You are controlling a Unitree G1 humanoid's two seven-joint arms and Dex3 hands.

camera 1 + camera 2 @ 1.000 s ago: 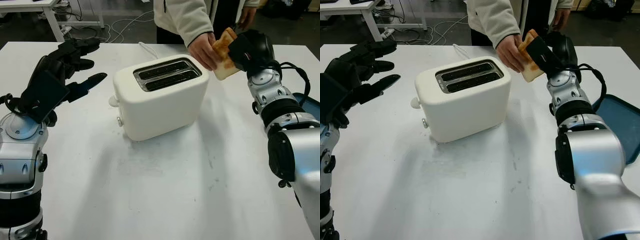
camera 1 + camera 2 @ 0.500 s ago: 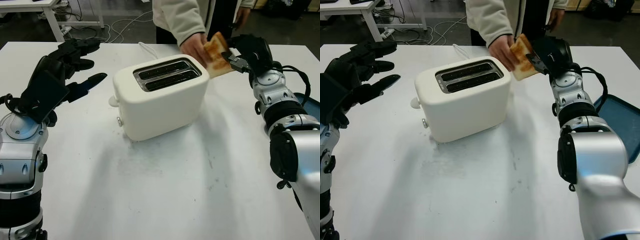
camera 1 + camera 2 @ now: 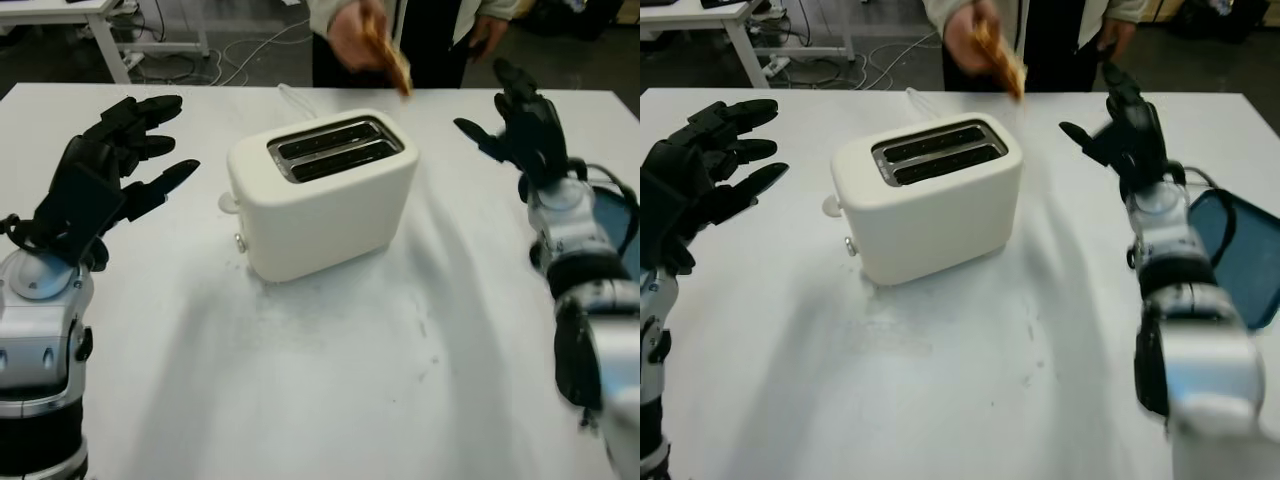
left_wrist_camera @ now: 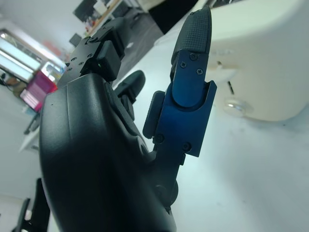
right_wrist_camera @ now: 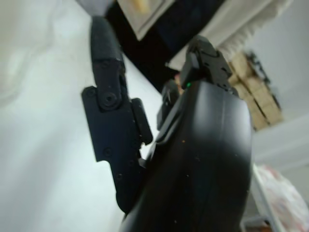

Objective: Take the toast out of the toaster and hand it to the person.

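The toast (image 3: 386, 58) is a browned slice held in the person's hand (image 3: 352, 30) above the far edge of the table, behind the toaster. The cream two-slot toaster (image 3: 322, 192) stands mid-table with both slots bare. My right hand (image 3: 517, 128) is open and raised to the right of the toaster, apart from the toast. My left hand (image 3: 105, 170) is open and held up to the left of the toaster.
The person in a light jacket (image 3: 1110, 10) stands behind the far table edge. A blue tray (image 3: 1238, 255) lies at the right edge beside my right arm. The toaster's white cord (image 3: 292, 97) runs off the back. The white table (image 3: 320, 370) lies bare in front.
My right hand let go of the toast and stayed roughly in place. The person lifted the toast up and away toward themselves. My left hand shifted slightly.
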